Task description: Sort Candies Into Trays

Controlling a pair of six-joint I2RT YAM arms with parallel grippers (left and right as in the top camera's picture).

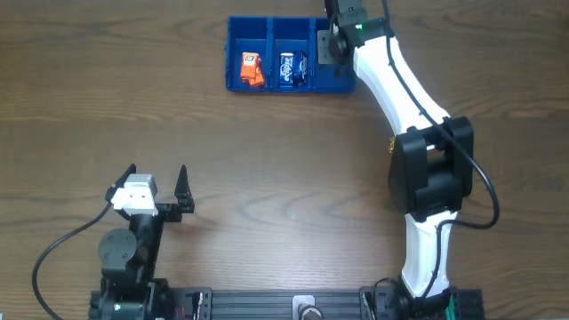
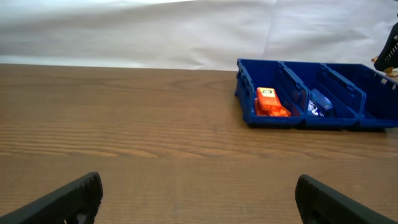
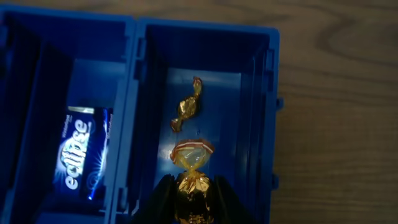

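Note:
A blue three-compartment tray (image 1: pixel 267 88) sits at the table's far middle. Its left compartment holds an orange candy (image 1: pixel 251 68), its middle one a blue mint pack (image 1: pixel 292 68). My right gripper (image 1: pixel 331 40) hangs over the right compartment. In the right wrist view this gripper (image 3: pixel 193 205) is shut on a gold-wrapped candy (image 3: pixel 193 165), just above the compartment floor. A second gold candy (image 3: pixel 188 106) lies loose in the same compartment, just beyond the held one. My left gripper (image 1: pixel 157 171) stands open with nothing in it near the front left, far from the tray (image 2: pixel 311 121).
Bare wooden tabletop stretches between the left gripper (image 2: pixel 199 199) and the tray. A white backdrop rises behind the table's far edge. The right arm spans from the front right up to the tray.

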